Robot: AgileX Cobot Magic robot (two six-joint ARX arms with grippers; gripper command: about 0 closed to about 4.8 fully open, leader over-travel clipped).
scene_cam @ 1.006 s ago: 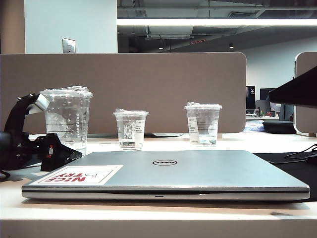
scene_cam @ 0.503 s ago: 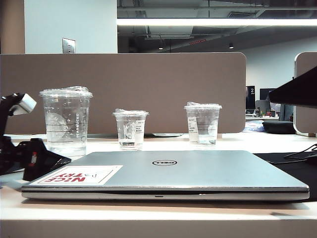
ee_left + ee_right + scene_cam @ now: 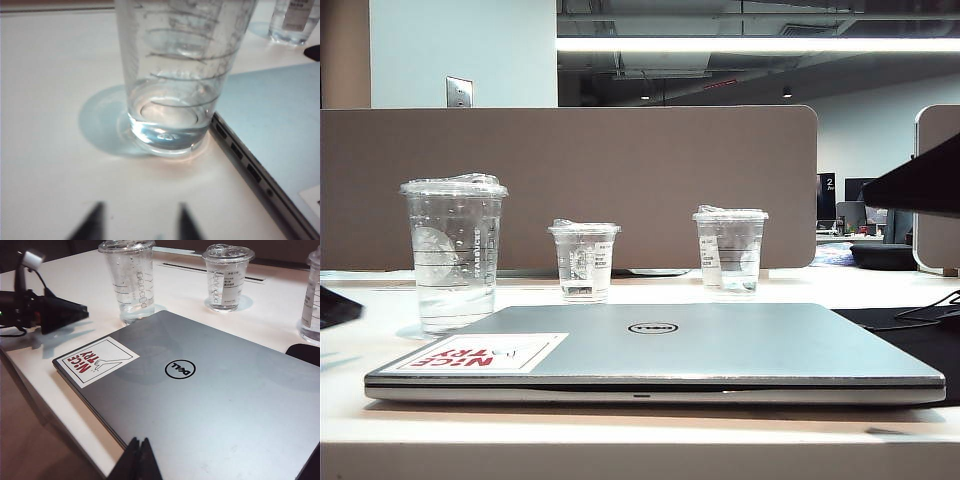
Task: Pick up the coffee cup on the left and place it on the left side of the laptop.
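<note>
- Table (image 3: 800,288): white and flat; everything stands on it.
- Laptop (image 3: 720,345): lid closed, lying flat near the front edge; its left side, with the ports, faces the placed cup.
- Coffee cup (image 3: 453,255): upright on the table at the laptop's left side, its base just beside the laptop's edge near the back corner; whether they touch I cannot tell; lid on, a little clear liquid low in it; by my reading the placing itself is done.
- Two shorter cups, one (image 3: 584,262) behind the laptop's middle and one (image 3: 730,250) further right: well apart from my working side; not mine to touch.
- My left gripper (image 3: 140,222): low over the table on the side of the cup away from the laptop, near but not touching; fingers parted with nothing between them; empty.
- My right gripper (image 3: 138,460): hangs over the laptop's near right part, fingers pressed together on nothing; no job for it here.
- Step in hand, as I judge it: get the left arm clear; draw straight back along the line it points, away from the cup; close the fingers and keep them level so neither tip clips the base; no sideways swing toward the laptop's edge; the cup is tall, light and nearly empty, so a slight brush could tip it.
</note>
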